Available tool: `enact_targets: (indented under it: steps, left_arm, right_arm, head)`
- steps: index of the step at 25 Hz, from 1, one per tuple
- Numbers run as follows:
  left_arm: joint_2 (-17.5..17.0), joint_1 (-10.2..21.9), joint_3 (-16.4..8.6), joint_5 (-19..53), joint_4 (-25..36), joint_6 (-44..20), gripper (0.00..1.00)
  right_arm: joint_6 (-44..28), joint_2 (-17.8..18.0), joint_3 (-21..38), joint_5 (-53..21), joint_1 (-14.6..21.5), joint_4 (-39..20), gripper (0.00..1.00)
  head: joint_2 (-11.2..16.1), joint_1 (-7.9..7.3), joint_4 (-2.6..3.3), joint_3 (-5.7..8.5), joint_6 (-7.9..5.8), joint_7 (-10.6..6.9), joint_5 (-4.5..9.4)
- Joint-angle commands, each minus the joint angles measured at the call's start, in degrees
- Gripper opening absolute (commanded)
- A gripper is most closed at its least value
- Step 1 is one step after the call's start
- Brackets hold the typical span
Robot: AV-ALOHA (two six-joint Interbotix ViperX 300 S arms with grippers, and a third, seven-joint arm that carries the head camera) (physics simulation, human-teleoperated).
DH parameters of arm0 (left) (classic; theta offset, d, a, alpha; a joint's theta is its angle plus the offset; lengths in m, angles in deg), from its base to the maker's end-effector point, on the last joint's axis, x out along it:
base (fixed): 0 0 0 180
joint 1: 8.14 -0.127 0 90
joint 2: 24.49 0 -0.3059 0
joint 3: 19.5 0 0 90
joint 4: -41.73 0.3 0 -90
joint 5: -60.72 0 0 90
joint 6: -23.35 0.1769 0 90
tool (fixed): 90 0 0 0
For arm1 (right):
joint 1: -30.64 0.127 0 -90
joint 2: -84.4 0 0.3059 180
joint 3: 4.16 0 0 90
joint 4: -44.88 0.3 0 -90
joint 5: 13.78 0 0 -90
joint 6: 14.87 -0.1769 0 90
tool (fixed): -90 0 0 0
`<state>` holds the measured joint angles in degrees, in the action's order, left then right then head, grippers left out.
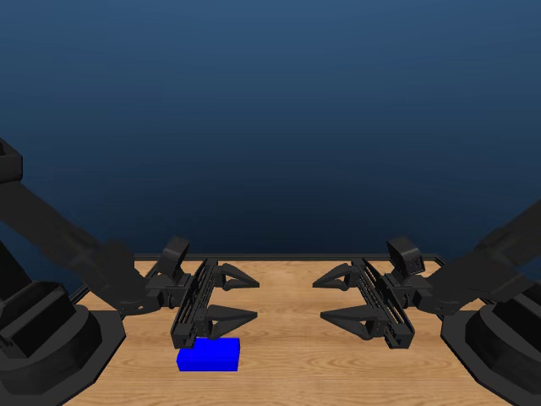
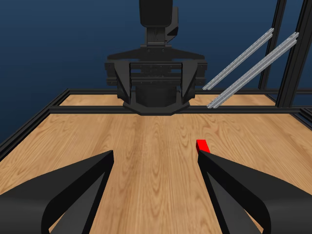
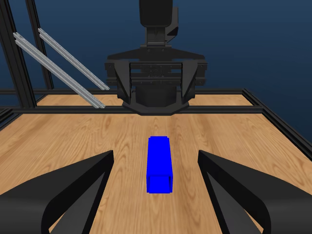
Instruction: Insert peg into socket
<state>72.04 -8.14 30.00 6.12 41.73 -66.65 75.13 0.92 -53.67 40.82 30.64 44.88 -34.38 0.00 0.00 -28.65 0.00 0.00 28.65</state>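
The blue socket (image 1: 208, 354) lies flat on the wooden table, near the middle and just in front of my left gripper (image 1: 254, 299), which hovers open and empty. In the right wrist view the socket (image 3: 159, 163) lies lengthwise ahead, in line with the gap of my right gripper (image 3: 156, 155), which is open and holds nothing. The red peg (image 2: 202, 145) shows only as a small end in the left wrist view, on the table beyond one jaw of the left gripper (image 2: 156, 155); the rest is hidden. In the head view the peg is out of sight. My right gripper (image 1: 319, 300) faces the left one.
A black frame rail (image 2: 161, 110) borders the table (image 1: 287, 372). Each wrist view shows the opposite arm (image 2: 156, 83) (image 3: 156, 83) across the table. Slanted grey rails (image 2: 253, 63) (image 3: 63, 61) rise beyond the frame.
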Motion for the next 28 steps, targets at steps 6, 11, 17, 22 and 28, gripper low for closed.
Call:
enact_targets:
  steps: [6, 11, 17, 22, 28]
  left_arm:
    - [0.85, 2.19, 1.98, -17.57, -2.4, -5.91, 1.0]
    - [0.45, 2.62, 3.8, -11.07, -6.82, -5.85, 1.0]
    - [0.87, 2.14, 10.03, -5.23, -9.3, -10.79, 1.0]
    - [4.48, 1.67, 14.07, -4.51, -7.85, -17.58, 1.0]
    - [13.56, 0.52, 15.55, -3.83, -6.03, -22.53, 1.0]
  right_arm:
    - [0.26, -2.68, -0.48, -6.49, 2.4, 9.36, 1.0]
    - [0.08, -2.34, -0.19, -7.6, 3.36, 10.23, 1.0]
    - [-0.26, -0.51, 0.83, -8.35, 3.65, 9.86, 1.0]
    - [-1.24, 1.06, 0.92, -8.65, 3.36, 9.82, 1.0]
    - [-2.49, 2.47, 1.53, -8.6, 3.68, 10.81, 1.0]
  head:
    - [1.56, -0.67, -0.43, 4.13, 1.36, -0.31, 10.42]
    - [3.9, -0.53, -0.42, 4.94, 1.47, 0.04, 9.88]
    - [10.52, -1.05, -0.86, 6.71, 2.89, 0.81, 8.78]
    - [16.52, -1.51, -1.27, 9.37, 4.48, 0.26, 8.85]
    - [20.79, -2.02, -1.59, 12.1, 5.87, -1.59, 9.09]
